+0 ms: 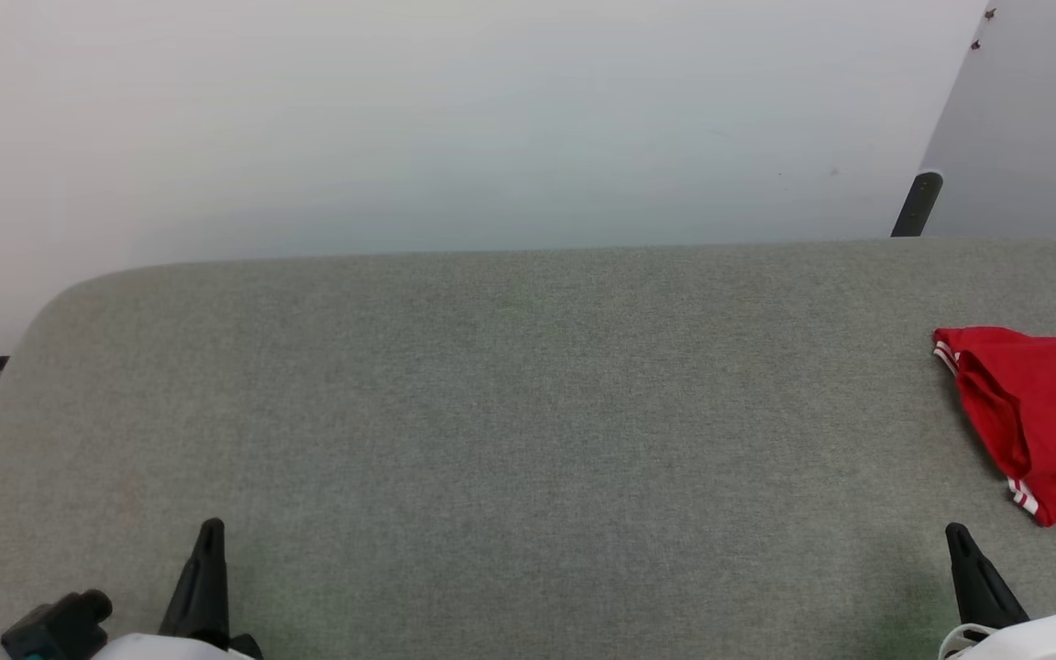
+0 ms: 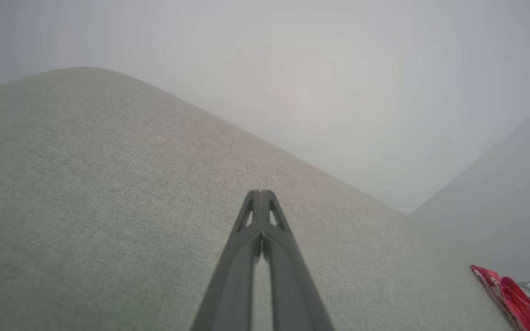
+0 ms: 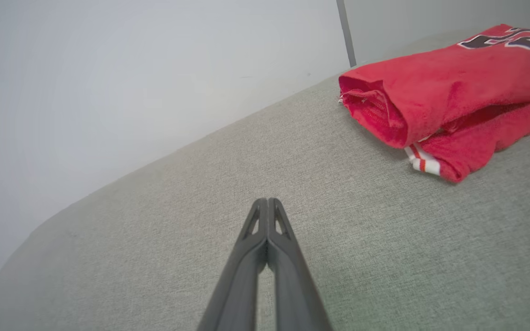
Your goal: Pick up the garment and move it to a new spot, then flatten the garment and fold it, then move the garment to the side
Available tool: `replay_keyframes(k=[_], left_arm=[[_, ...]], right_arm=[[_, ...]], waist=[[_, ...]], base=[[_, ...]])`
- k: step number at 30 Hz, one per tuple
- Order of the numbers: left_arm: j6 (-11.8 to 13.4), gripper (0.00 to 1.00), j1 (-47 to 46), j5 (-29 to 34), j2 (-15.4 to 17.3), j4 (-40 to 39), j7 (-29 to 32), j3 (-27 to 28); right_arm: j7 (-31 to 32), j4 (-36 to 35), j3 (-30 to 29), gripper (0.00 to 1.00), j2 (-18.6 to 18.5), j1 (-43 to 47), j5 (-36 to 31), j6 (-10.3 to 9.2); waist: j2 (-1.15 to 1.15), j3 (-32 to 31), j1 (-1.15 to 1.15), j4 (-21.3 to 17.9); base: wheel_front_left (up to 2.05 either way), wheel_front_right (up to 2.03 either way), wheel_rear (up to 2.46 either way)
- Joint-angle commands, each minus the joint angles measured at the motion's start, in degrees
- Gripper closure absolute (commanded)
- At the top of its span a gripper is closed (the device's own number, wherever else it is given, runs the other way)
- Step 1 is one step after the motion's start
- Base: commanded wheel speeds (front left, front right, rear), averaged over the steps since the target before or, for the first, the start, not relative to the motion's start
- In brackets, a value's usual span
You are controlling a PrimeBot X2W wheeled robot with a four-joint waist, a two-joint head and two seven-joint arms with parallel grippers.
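Garment in a thick red folded bundle at the right edge of the worktop, about midway between near and far edges, partly cut off in the head view. Left gripper by the near left corner, right gripper by the near right corner. Both pinched fully closed on nothing, fingers pointing toward the far edge, the right one near the bundle but apart from it.

Judging by the fold and the spot, probably the last step: garment set aside. To finish well, leave the bundle alone, keep both arms clear of it, and avoid brushing the loose lower layer on its near side. For any nudge further aside, pinch all layers at the rolled fold, not the top layer alone, and slide rather than lift.

Rolled fold facing the worktop's middle, striped trim at its near and far ends, dark print on top toward the right edge. Long axis seemingly toward that edge; full length out of frame, so not certain.
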Motion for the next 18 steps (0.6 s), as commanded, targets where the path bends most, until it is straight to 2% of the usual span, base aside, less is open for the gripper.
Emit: replay_keyframes(k=[1, 18], left_arm=[[0.0, 1.00, -1.5, -1.4, 0.3, -0.6, 0.3, 0.4], [-0.1, 1.00, -3.1, -14.0, -1.5, -0.2, 4.0, 0.8]], right_arm=[[0.3, -1.0, -0.6, 1.00, -0.2, -1.8, 1.5, -0.01], [3.4, -1.9, -2.1, 1.00, 1.9, -2.8, 14.5, -0.02]], waist=[[0.00, 0.0, 0.00, 0.0], [0.00, 0.2, 0.00, 0.1]], base=[[0.00, 0.00, 0.00], [0.00, 0.00, 0.00]])
